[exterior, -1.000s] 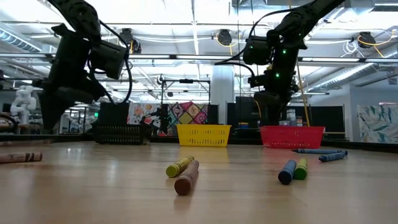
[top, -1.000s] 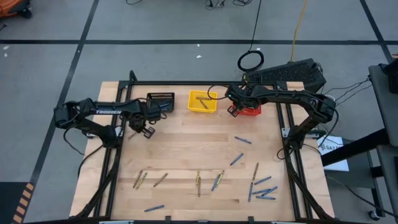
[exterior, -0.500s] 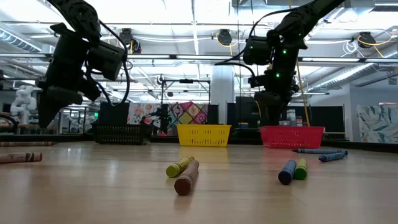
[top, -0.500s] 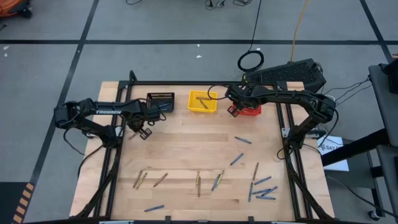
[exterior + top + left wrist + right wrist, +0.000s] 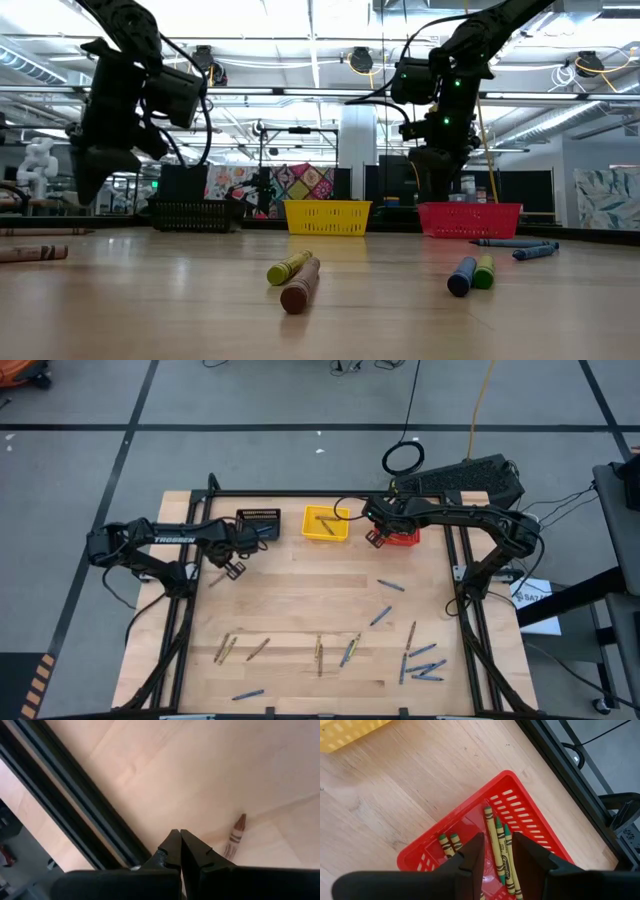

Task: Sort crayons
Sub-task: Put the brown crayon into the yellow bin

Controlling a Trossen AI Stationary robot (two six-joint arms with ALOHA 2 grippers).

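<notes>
Crayons lie scattered on the near half of the wooden table: blue ones (image 5: 390,586) (image 5: 425,665) at the right, tan and olive ones (image 5: 258,650) (image 5: 319,653) at the left and middle. My left gripper (image 5: 232,569) hangs shut and empty above the table near the black basket (image 5: 259,522). A brown crayon (image 5: 234,836) lies flat on the table beyond its tips (image 5: 180,837). My right gripper (image 5: 495,845) is open and empty over the red basket (image 5: 530,815), in which several olive-green crayons (image 5: 501,847) lie flat.
A yellow basket (image 5: 326,524) with two crayons in it stands between the black and red baskets along the far edge. Black frame rails (image 5: 65,795) run along the table's left and right sides. In the low view, crayons (image 5: 300,285) (image 5: 461,276) lie close in front.
My left gripper has shifted a little toward the table's left edge and back while turning slightly, staying shut above the table.
</notes>
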